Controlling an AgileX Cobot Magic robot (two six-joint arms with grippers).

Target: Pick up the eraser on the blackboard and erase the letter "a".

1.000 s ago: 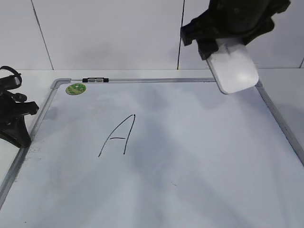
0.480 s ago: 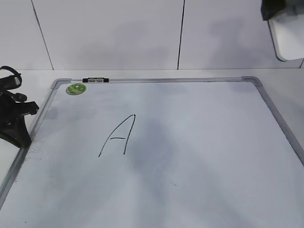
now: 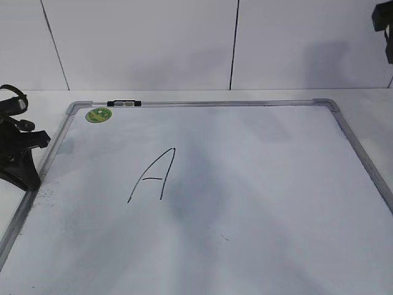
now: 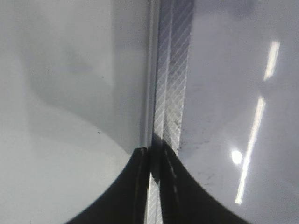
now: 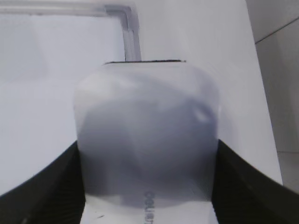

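The blackboard (image 3: 245, 184), a white board with a silver frame and a green sticker (image 3: 98, 114), lies flat on the table. Only a tall capital "A" (image 3: 153, 175) is written on it; no lowercase "a" shows. My right gripper (image 5: 147, 154) is shut on the white eraser (image 5: 147, 126), held above the board's far right corner (image 5: 128, 18). In the exterior view only a dark bit of the right gripper (image 3: 385, 24) shows at the top right edge. My left gripper (image 4: 152, 151) is shut and empty over the board's left frame rail (image 4: 170, 70); it also shows in the exterior view (image 3: 21, 157).
A black clip (image 3: 123, 104) sits on the board's far frame rail. A white tiled wall (image 3: 184, 43) rises behind the table. The white table top (image 5: 196, 37) shows beyond the board's right edge.
My right gripper has carried the eraser up and to the right, from above the board's far right part almost out of the exterior view. The left arm has not moved.
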